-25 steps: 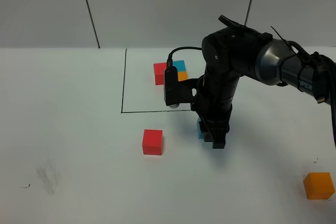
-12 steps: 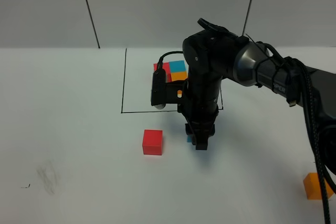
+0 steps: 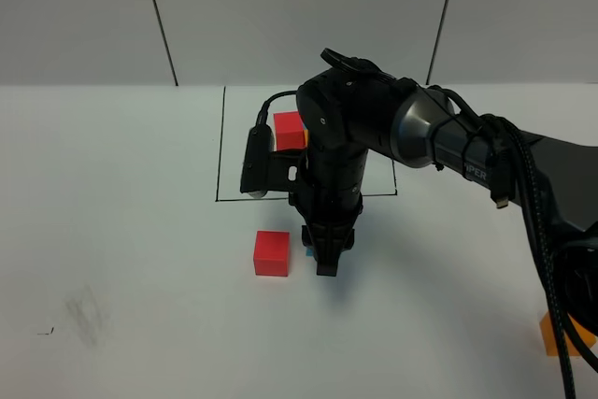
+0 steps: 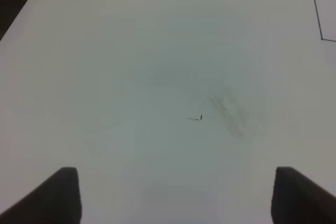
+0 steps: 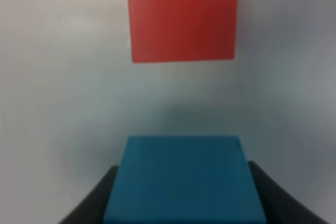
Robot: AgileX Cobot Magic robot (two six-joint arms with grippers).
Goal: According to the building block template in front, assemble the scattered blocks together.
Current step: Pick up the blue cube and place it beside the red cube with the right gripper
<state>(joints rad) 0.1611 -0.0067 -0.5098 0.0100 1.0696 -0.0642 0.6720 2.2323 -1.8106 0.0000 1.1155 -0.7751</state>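
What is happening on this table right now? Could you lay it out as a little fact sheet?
Right end effector: shut on the blue cube
Red cube: loose, beside the blue one, with a gap between them
Orange cube: loose, far off at the right edge, partly hidden
Template: at the back, mostly hidden behind the right arm
Left end effector: open, holding nothing

**Right arm bent down, left jaws spread**

The black right arm (image 3: 411,133) stretches from the white table's (image 3: 112,231) right edge toward its middle, wrist pointing straight down. Its right gripper (image 3: 326,263) clamps a matte blue cube (image 5: 184,182) between both fingers. The left gripper (image 4: 178,198) hangs with jaws wide apart.
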